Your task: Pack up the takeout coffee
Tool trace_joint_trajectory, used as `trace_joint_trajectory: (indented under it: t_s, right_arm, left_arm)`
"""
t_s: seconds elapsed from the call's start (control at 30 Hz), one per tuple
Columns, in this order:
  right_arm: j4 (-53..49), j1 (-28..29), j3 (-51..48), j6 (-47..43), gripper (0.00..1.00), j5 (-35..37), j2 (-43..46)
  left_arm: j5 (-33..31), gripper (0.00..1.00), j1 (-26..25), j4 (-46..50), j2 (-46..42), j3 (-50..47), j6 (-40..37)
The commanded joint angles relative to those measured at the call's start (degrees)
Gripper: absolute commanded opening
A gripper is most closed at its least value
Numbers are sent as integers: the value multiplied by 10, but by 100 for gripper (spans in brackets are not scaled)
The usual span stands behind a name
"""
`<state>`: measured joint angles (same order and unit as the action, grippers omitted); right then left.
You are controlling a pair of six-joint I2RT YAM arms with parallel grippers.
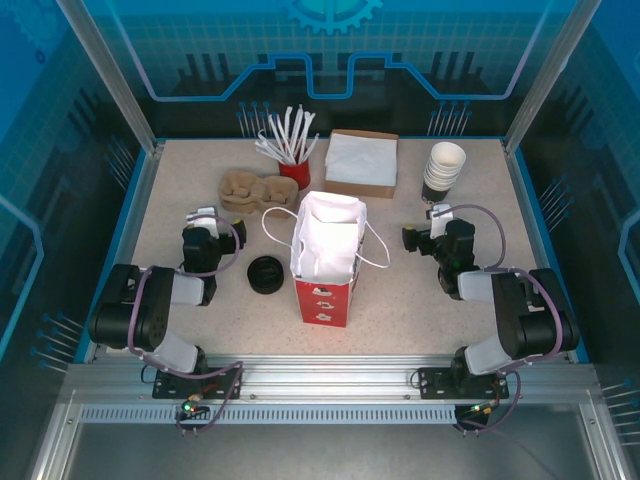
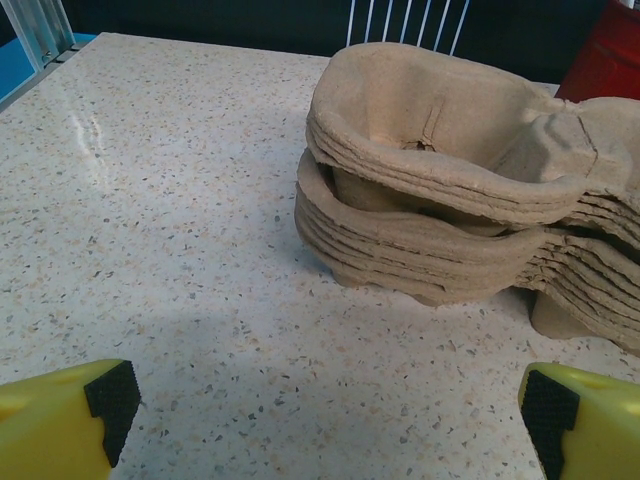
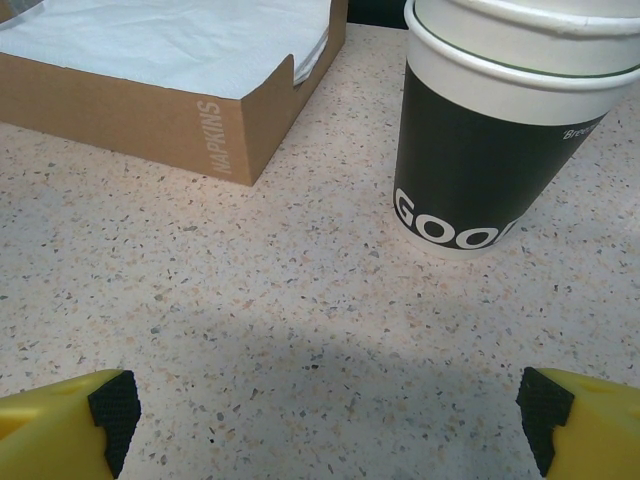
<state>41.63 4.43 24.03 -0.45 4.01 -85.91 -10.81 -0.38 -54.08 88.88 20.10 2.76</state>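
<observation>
The takeout coffee is out of view. A red-and-white paper bag (image 1: 325,255) stands open at the table's middle, between the arms. My left gripper (image 1: 205,216) (image 2: 328,412) rests low over the table with its jaws wide and nothing between them, just in front of a stack of brown pulp cup carriers (image 1: 250,190) (image 2: 450,190). My right gripper (image 1: 438,213) (image 3: 325,412) is open and holds nothing, pointing at a stack of lidless dark cups (image 1: 443,170) (image 3: 500,130) ahead and to the right.
A low stack of black lids (image 1: 266,274) lies left of the bag. A cardboard napkin box (image 1: 360,162) (image 3: 170,80) sits at the back, beside a red holder of white stirrers (image 1: 292,150). Blue rails edge the table (image 1: 140,210).
</observation>
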Motion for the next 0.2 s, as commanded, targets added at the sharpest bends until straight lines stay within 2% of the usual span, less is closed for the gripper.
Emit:
trace_joint_trajectory:
  t_s: [0.0, 0.17]
  right_arm:
    - [17, -9, 6, -1, 100, -6, -3]
    - [17, -8, 6, -2, 100, -6, -3]
  left_arm:
    - [4, 99, -2, 3, -1, 10, -12]
    - [4, 99, -2, 1, -1, 9, -12]
